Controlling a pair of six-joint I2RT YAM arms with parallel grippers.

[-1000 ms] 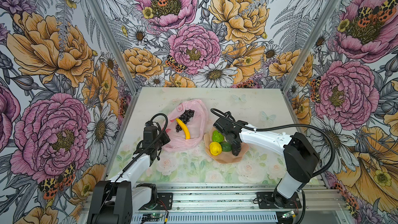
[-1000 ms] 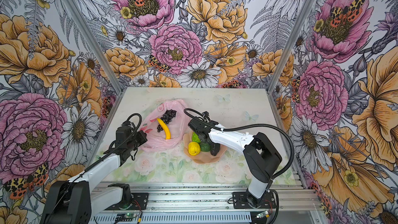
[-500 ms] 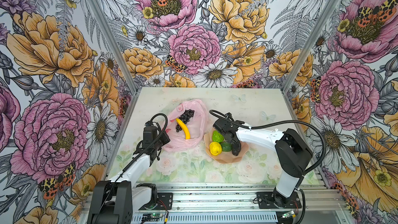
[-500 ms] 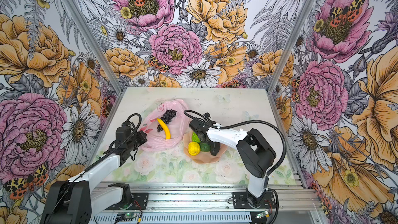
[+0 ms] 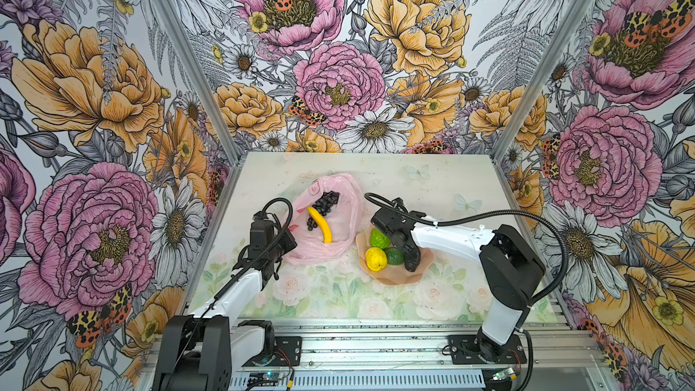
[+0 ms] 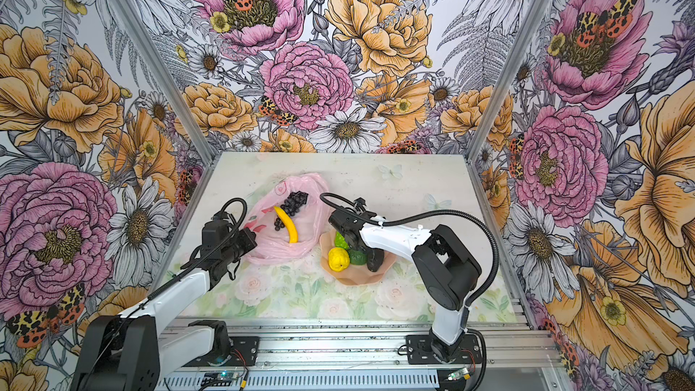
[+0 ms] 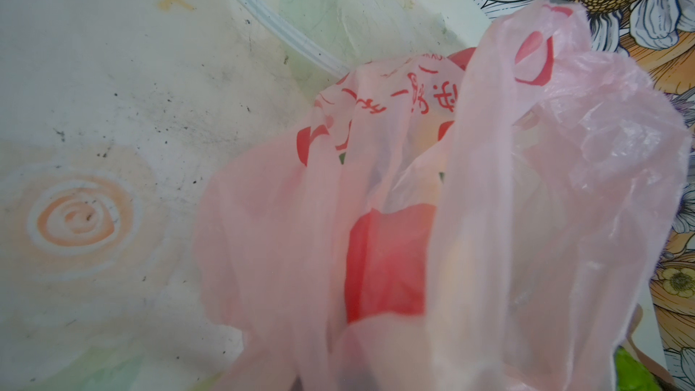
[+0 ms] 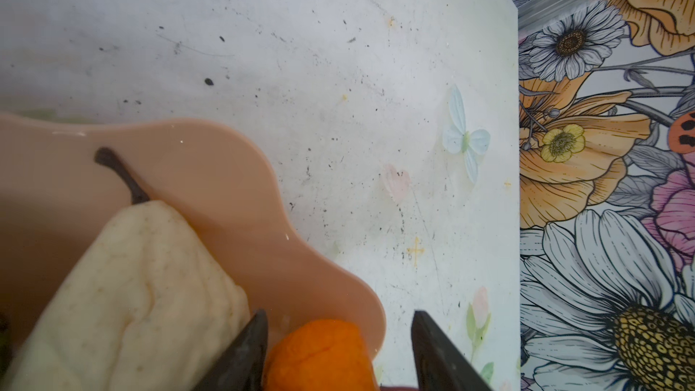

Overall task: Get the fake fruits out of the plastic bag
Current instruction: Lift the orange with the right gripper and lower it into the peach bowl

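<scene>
The plastic bag (image 5: pixel 344 220) lies at the centre of a top view. The left gripper (image 5: pixel 286 244) is pressed together and pinches the bag's lower-left edge. Banana (image 5: pixel 319 225) and grape bunch (image 5: pixel 328 201) are inside, as before. Right of it, over the dish (image 5: pixel 423 267), the right gripper (image 8: pixel 338 314) has spread wider than a second ago, so I judge the orange piece (image 8: pixel 319 355) is released.
</scene>
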